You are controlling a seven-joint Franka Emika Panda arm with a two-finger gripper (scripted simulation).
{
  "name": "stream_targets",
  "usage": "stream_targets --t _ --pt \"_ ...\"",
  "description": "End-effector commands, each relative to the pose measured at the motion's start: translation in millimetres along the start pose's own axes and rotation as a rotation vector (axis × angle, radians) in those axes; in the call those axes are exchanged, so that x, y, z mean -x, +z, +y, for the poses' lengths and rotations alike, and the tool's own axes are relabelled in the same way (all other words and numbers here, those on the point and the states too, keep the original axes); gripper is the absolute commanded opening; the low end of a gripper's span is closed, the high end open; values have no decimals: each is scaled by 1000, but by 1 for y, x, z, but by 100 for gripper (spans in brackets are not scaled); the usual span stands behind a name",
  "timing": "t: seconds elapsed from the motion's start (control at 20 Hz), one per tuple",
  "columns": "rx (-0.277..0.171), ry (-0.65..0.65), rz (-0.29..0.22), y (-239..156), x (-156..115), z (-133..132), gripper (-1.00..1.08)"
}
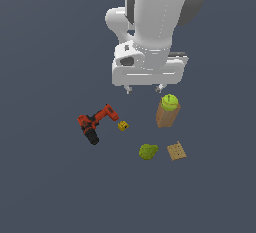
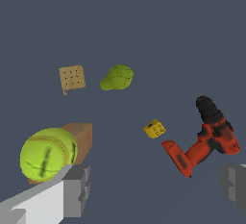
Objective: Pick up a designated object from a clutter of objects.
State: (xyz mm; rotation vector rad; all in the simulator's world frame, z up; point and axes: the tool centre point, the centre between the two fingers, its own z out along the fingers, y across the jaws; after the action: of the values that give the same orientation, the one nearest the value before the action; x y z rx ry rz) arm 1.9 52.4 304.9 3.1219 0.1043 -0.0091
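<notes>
While gripper (image 1: 144,88) hangs released above centre of exterior frame, shift toward yellow-green ball (image 1: 170,102) atop brown box (image 1: 166,116), centre fingers, descend, avoid tipping box.

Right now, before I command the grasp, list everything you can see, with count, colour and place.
ball: one, bright yellow-green, on or against the top of the brown box.
brown box: one, brown, below the tool in the exterior view.
pear-shaped fruit: one, dull olive-green, beside the cracker tile.
cracker tile: one, tan, on the exterior view's right of the fruit.
cube: one, yellow, between drill and box.
power drill: one, red and black, on the exterior view's left.
tool: one, white with grey fingers, open, above the clutter.
</notes>
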Motion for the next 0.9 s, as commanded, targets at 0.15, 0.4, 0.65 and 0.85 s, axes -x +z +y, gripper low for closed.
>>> stream_targets --t 0.15,0.4,0.65,0.85 --pt "-6 14 3 18 6 -48 100" --pt "-12 26 5 32 15 -87 100" --pt "-16 34 6 41 22 -110 100" --pt "-18 37 6 44 25 -118 100"
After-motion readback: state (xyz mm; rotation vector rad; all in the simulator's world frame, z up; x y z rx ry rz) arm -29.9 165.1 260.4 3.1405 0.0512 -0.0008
